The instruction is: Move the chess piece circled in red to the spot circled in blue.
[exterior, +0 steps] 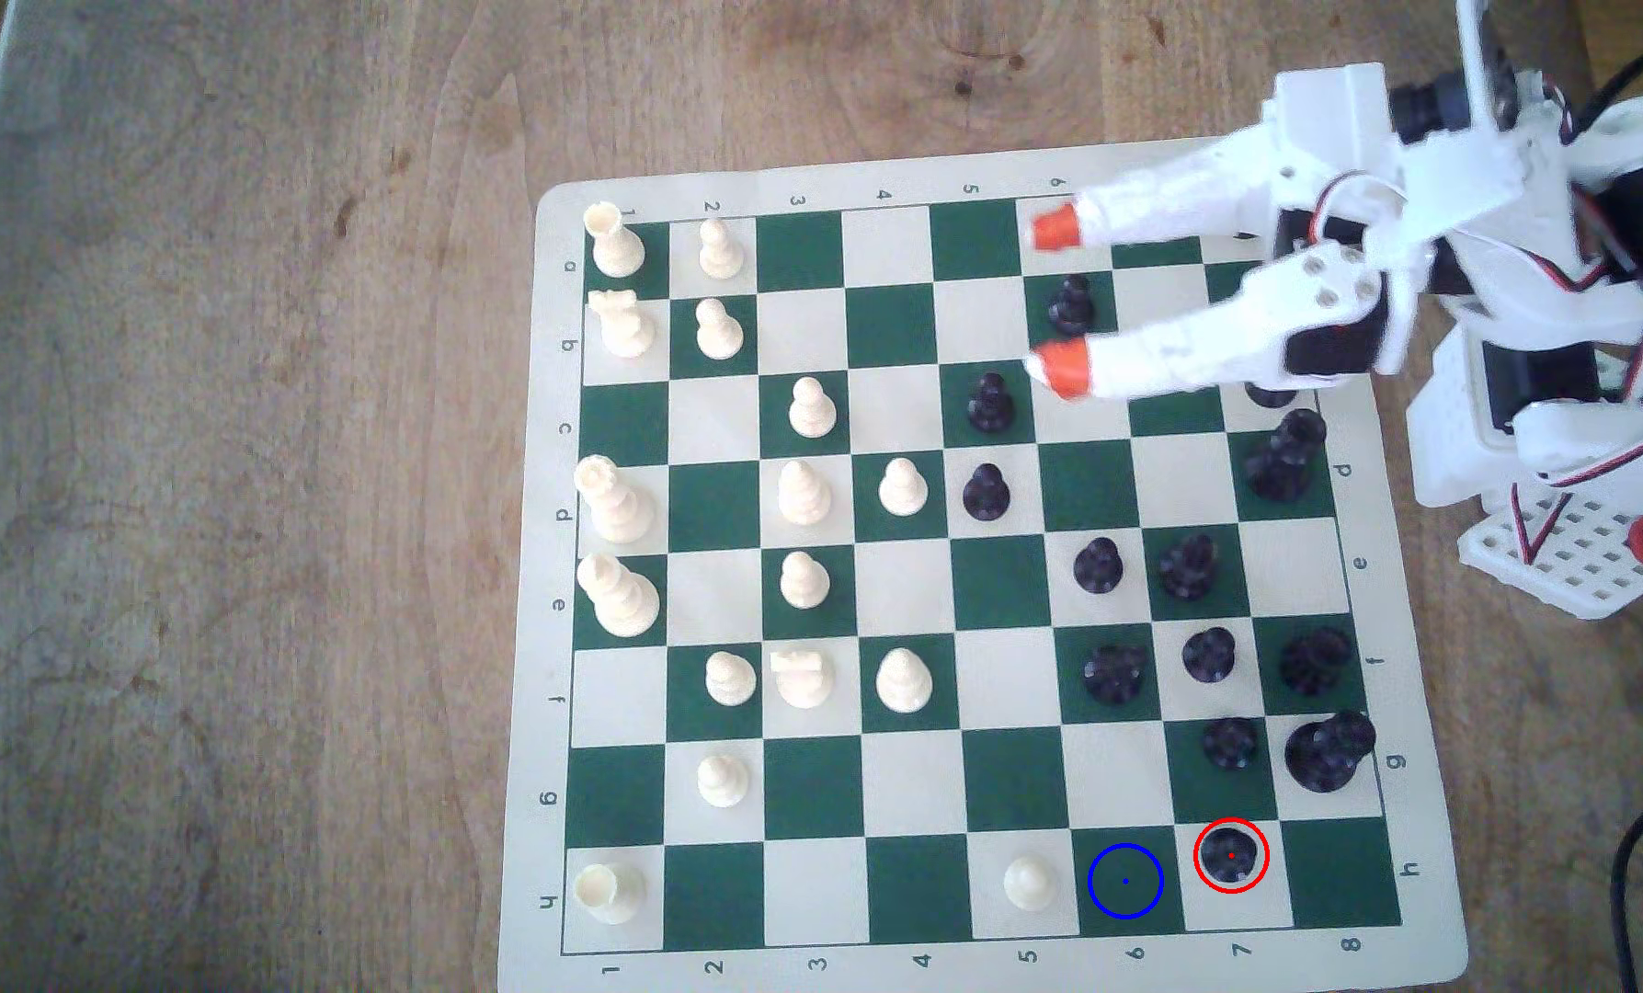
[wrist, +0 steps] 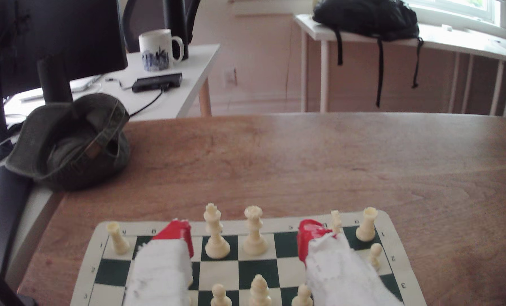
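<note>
Gripper [exterior: 1054,299] spread wide, empty, above board's far corner; black pawn [exterior: 1230,856] red-ringed beside blue-ringed square [exterior: 1126,881]

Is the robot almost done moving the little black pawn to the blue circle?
Not yet. Nothing looks done: the pawn sits in its red ring, and the blue-ringed square beside it is empty. The gripper is open and empty, far across the board near another black pawn. It must reach the ringed pawn, grab it, and set it on the blue spot.
</note>
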`<state>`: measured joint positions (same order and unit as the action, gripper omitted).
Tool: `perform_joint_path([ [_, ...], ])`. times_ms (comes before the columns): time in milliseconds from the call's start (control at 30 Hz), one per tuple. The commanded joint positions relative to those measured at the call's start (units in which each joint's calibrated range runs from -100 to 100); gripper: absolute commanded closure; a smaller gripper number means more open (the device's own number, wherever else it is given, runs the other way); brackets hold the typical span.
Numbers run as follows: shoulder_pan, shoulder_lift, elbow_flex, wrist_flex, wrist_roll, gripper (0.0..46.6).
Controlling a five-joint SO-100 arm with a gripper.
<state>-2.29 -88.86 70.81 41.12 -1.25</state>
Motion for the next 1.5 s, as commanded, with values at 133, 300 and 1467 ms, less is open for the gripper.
perform_joint_path([
  [133, -16.99, 6.6, -13.06, 24.16, -0.63, 29.8],
  [300, -27.24, 11.01, -13.24, 29.48, -1.07, 28.2],
  [1467, -42.02, 58.21, -20.94, 9.58, -1.32, 33.7],
])
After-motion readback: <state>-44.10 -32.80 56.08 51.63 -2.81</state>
